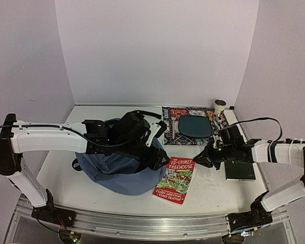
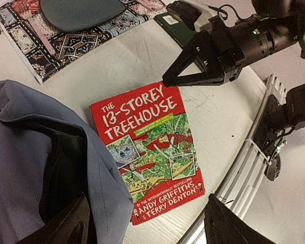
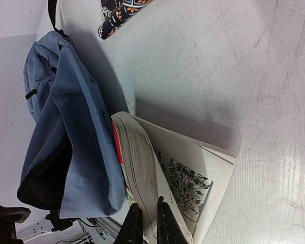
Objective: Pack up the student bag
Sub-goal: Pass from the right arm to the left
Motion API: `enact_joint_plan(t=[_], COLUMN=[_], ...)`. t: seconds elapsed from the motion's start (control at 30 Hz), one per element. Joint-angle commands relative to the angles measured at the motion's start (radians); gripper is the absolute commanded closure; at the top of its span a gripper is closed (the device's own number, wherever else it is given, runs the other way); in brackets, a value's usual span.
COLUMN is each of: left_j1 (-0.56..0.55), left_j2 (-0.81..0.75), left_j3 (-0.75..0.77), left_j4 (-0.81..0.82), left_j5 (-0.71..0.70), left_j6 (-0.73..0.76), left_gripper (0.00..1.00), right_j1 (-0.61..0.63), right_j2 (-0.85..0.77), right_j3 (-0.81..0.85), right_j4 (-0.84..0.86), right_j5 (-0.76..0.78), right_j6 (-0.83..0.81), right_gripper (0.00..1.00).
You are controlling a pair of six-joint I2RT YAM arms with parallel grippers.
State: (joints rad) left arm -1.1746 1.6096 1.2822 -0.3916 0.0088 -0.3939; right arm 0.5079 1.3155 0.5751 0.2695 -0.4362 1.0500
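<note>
The slate-blue student bag (image 1: 117, 173) lies slumped at centre left, its dark opening facing up; it also shows in the left wrist view (image 2: 25, 147) and the right wrist view (image 3: 66, 127). A red book, "The 13-Storey Treehouse" (image 1: 175, 179), lies just right of it. My left gripper (image 1: 153, 155) hovers over the bag's right edge and the book (image 2: 147, 152), open and empty (image 2: 142, 216). My right gripper (image 1: 203, 160) is at the book's far right corner (image 2: 166, 81). Its fingers (image 3: 148, 218) are closed on part of the page block (image 3: 142, 168), which is lifted off the lower pages.
A patterned mat (image 1: 175, 129) at the back holds a dark teal flat pouch (image 1: 194, 125). A roll of tape (image 1: 220, 105) stands behind it. A dark green notebook (image 1: 240, 171) lies under the right arm. The table's metal front rail (image 1: 152, 223) runs close below the book.
</note>
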Motion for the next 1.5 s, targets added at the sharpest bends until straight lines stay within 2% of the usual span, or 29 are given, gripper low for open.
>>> enact_joint_plan(t=[0.0,0.1,0.5,0.77,1.13,1.3,1.37,1.47], left_j1=[-0.056,-0.074,-0.154,-0.177,-0.181,-0.181,-0.181,-0.181], left_j2=[0.004,-0.006,0.157,0.309,0.443,0.493,0.508,0.506], left_j3=[0.088,0.1,0.212,0.329,0.408,0.435,0.439,0.427], left_j4=[0.033,0.032,0.036,0.042,0.073,0.079,0.08,0.078], left_j5=[-0.183,-0.273,-0.296,-0.318,-0.324,-0.356,-0.361,-0.365], left_j6=[-0.001,-0.015,-0.002,0.001,-0.024,-0.024,-0.023,-0.023], left_gripper=[0.21,0.21,0.21,0.21,0.22,0.27,0.34,0.48], right_j1=[0.022,0.032,0.047,0.083,0.169,0.198,0.208,0.218], right_j2=[-0.037,-0.063,-0.212,-0.234,-0.203,-0.193,-0.186,-0.174], right_j3=[0.019,0.025,0.099,0.126,0.186,0.204,0.212,0.222], right_j4=[0.007,0.004,-0.093,-0.109,-0.113,-0.117,-0.119,-0.123], right_j5=[0.01,0.028,0.159,0.228,0.31,0.341,0.347,0.348], right_j6=[0.041,0.062,0.153,0.208,0.259,0.272,0.274,0.271], right_gripper=[1.0,1.0,1.0,1.0,1.0,1.0,1.0,1.0])
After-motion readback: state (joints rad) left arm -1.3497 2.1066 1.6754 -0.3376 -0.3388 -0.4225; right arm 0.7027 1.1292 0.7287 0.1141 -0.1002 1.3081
